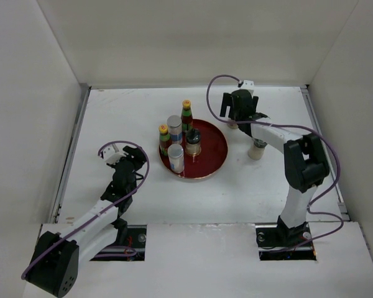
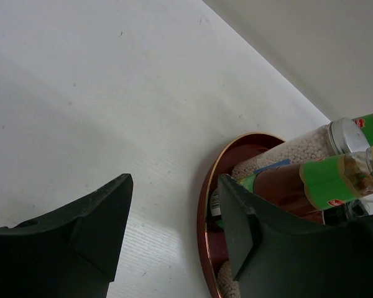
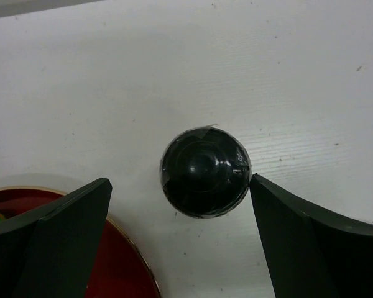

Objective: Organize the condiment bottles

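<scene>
Right wrist view: right gripper (image 3: 179, 181) spread wide, straddling the black-capped bottle (image 3: 205, 172), which stands just off the plate (image 3: 118, 273) at its two o'clock. Likely glass, slick and tippy, so grab below the cap. Left gripper (image 2: 174, 180) partly open, empty.

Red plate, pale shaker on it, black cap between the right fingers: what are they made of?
Red plate: glossy lacquer or plastic, judging by the sheen and thin gold rim line.
Pale shaker: clear glass or plastic, since white granules show through the wall. Its lid looks like metal or silvered plastic.
Black cap: shiny moulded plastic with soft highlights, possibly under clear film.
</scene>
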Available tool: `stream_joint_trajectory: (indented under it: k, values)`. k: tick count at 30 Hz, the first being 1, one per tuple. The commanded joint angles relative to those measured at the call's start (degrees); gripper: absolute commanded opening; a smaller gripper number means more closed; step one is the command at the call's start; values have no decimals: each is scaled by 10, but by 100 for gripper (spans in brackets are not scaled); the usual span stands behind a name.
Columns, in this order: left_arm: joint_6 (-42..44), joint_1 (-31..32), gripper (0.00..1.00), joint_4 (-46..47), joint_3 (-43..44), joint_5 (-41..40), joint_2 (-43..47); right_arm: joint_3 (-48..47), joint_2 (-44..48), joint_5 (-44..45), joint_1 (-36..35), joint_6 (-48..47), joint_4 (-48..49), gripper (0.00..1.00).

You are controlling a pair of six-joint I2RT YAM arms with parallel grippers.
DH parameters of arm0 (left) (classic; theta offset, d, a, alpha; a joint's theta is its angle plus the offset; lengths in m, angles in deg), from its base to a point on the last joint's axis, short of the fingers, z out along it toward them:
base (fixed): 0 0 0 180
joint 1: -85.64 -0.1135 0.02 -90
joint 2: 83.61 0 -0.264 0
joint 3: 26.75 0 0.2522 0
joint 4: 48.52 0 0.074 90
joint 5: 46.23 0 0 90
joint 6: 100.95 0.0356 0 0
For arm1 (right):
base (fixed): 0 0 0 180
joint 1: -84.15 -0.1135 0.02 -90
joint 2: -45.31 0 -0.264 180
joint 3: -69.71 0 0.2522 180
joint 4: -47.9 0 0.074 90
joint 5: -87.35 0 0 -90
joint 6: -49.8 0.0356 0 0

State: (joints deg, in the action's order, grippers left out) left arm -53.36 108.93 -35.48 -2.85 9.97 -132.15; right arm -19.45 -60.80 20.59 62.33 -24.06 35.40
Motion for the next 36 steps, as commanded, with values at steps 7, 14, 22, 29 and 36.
stream_joint_trajectory:
  k: [7,14,22,29,36]
  values:
    - [1,0,55,31,-6,-1,7,-22,-27,27,6,14,60,82]
    - [3,3,55,31,-5,-1,5,3,7,30,10,11,93,60]
    - [1,1,55,31,-3,4,1,101,148,8,-44,12,122,58]
    - [2,3,55,34,-4,4,3,122,145,-10,-112,23,125,59]
    - [3,3,55,32,-4,2,11,90,71,-29,-126,39,130,61]
